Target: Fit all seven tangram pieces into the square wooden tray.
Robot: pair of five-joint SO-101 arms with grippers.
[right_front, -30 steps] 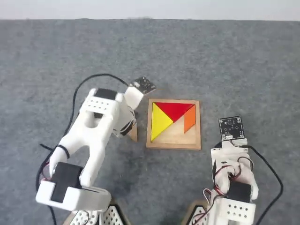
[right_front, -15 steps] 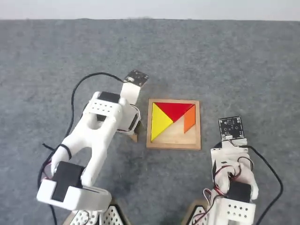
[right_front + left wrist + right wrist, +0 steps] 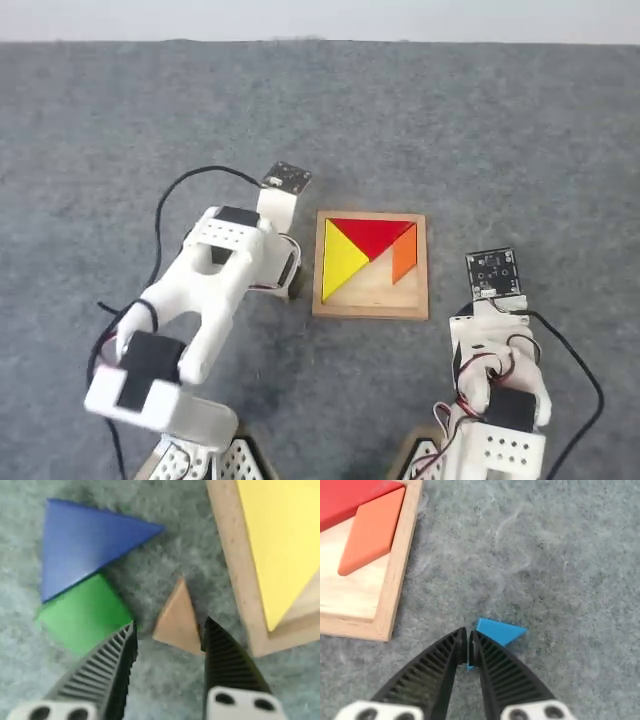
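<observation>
Left arm (image 3: 215, 290) stoops, jaws wide astride tan triangle (image 3: 177, 622); right jaws closed, seemingly above light-blue triangle (image 3: 500, 631).

I drive two white-shelled arms, left arm (image 3: 205, 290) and right arm (image 3: 497, 385), with black servo blocks and trailing black cables (image 3: 163, 215); the fingers (image 3: 112, 665) are black, ribbed, screw-mounted.

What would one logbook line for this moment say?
tray: red, yellow, orange in | left jaws: open over tan triangle | right jaws: shut over light-blue triangle | green square, dark-blue triangle loose
</observation>
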